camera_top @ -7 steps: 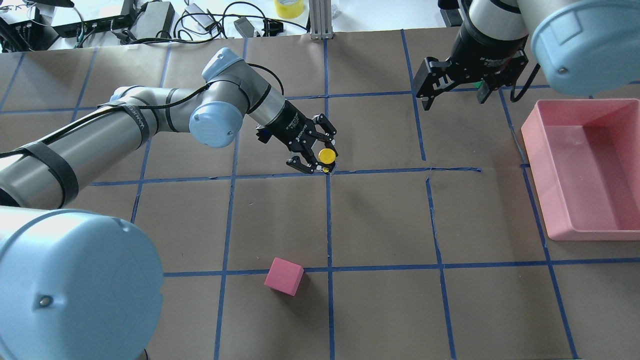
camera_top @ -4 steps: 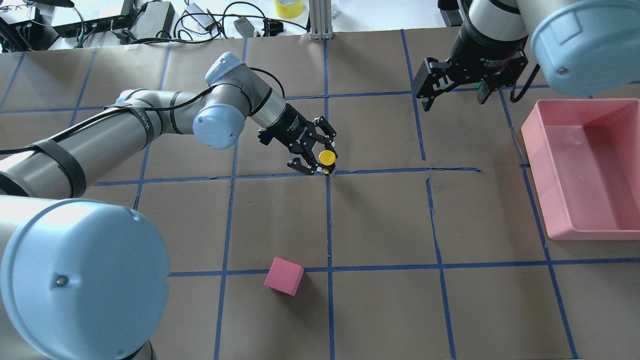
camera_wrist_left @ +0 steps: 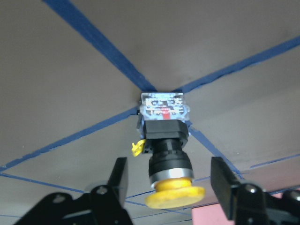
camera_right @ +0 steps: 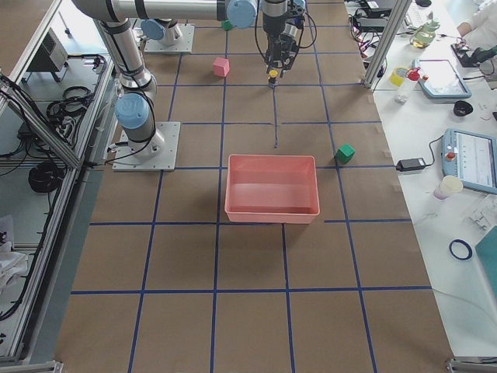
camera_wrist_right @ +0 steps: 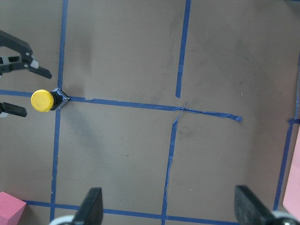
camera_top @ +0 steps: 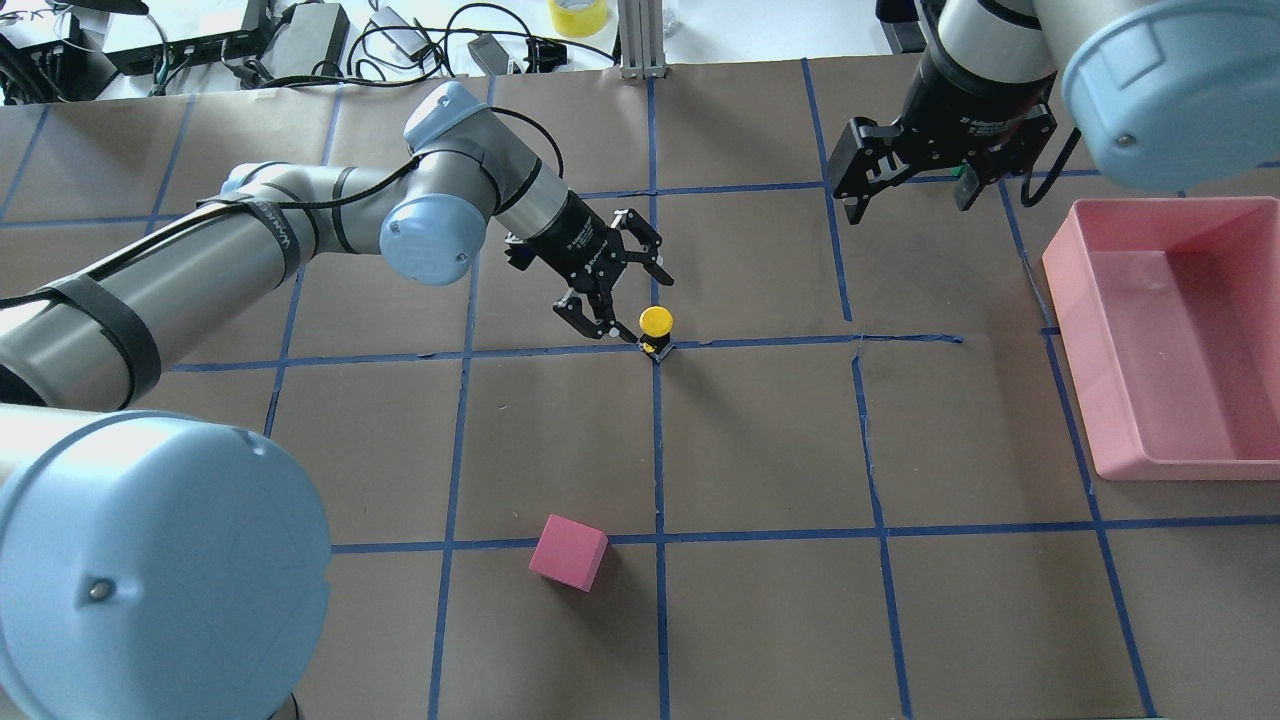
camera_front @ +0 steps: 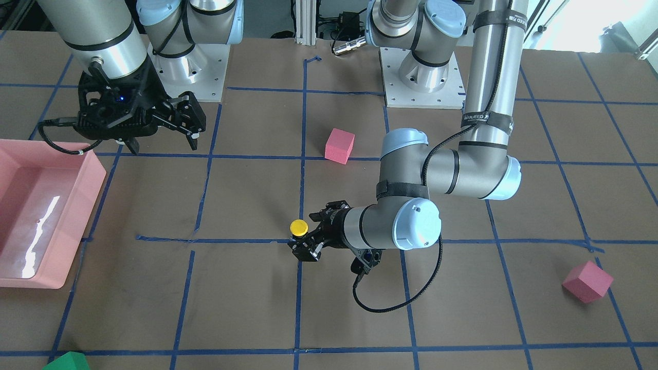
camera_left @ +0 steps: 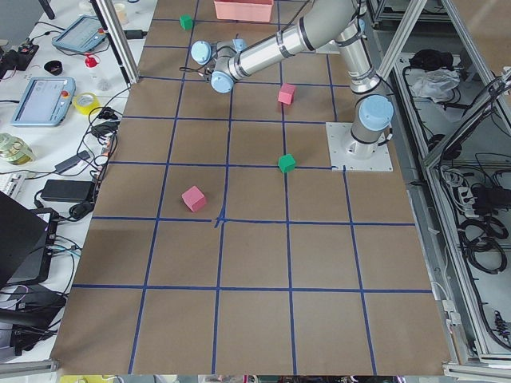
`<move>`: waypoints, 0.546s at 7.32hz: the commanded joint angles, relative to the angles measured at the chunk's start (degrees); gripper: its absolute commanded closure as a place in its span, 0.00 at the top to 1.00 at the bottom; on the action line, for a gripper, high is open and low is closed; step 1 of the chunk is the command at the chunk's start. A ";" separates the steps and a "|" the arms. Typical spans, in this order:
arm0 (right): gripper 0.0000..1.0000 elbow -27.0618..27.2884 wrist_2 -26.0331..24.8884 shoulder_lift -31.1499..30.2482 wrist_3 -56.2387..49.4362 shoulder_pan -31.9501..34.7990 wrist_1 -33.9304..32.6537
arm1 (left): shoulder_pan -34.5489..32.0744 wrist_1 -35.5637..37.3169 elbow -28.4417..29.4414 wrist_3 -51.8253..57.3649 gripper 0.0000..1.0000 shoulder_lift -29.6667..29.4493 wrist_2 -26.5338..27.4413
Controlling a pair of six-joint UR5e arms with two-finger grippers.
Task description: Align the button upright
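1. One pink cube (camera_top: 568, 552) sat nearest the robot on the brown surface (camera_top: 760, 440), just beside a blue tape line and well apart from everything else.
2. Farther out, the button (camera_top: 655, 324) stood upright on a crossing of the blue tape lines. Its silvery contact end was down on the surface and its round yellow cap was on top.
3. Just beside the button, the left gripper (camera_top: 622, 292) hung low and tilted toward it, with its jaws spread wide. In the left wrist view the yellow cap showed between the two fingers (camera_wrist_left: 120, 176) with a gap on each side, so it touched neither.
4. Off to the robot's right, a pink tray (camera_top: 1180, 468) lay on the surface, well apart from the button.
5. Farthest out, the right gripper (camera_top: 908, 195) hovered above the surface and pointed down. Its jaws were wide apart and held nothing, and it was well apart from the button.
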 commanded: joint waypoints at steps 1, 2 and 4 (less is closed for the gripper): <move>1.00 0.00 0.00 0.00 -0.03 -0.03 0.04 | -0.50 -13.55 7.98 2.84 0.99 7.32 5.03; 1.00 0.09 0.00 0.00 0.14 0.06 0.21 | -0.50 -23.83 12.64 6.60 0.98 10.84 7.64; 1.00 0.70 0.09 0.00 -0.03 -0.03 -0.23 | -0.94 -30.86 14.54 21.85 0.98 21.36 20.43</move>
